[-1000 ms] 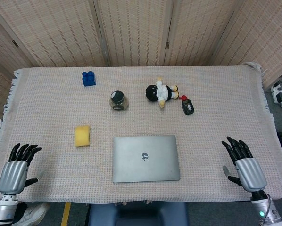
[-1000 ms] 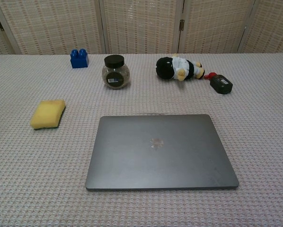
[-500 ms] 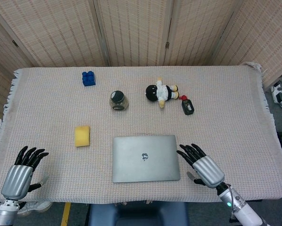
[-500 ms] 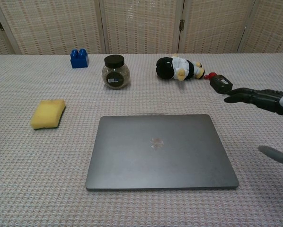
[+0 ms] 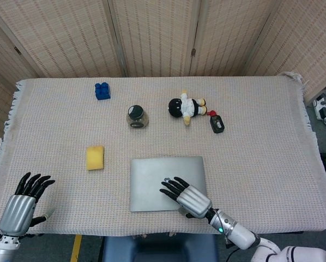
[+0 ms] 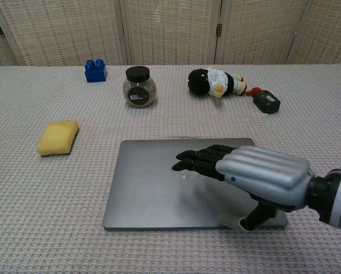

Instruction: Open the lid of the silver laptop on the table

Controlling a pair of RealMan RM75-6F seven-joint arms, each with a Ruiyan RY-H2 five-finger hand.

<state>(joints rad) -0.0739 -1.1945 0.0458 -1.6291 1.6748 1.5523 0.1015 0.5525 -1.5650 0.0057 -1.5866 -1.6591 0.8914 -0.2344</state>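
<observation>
The right hand [image 6: 256, 177] hovered flat over the laptop [image 5: 152, 177], fingers [image 6: 202, 160] stretched out and apart, holding nothing, thumb low by the front edge. The lid lay fully closed, near the table's front edge at centre. It looked thin, stiff and slick metal, so pressing on top would not help; the hold was likely the front lip, thumb beneath. The left hand [image 5: 21, 202] waited spread and empty at the near left corner.
</observation>
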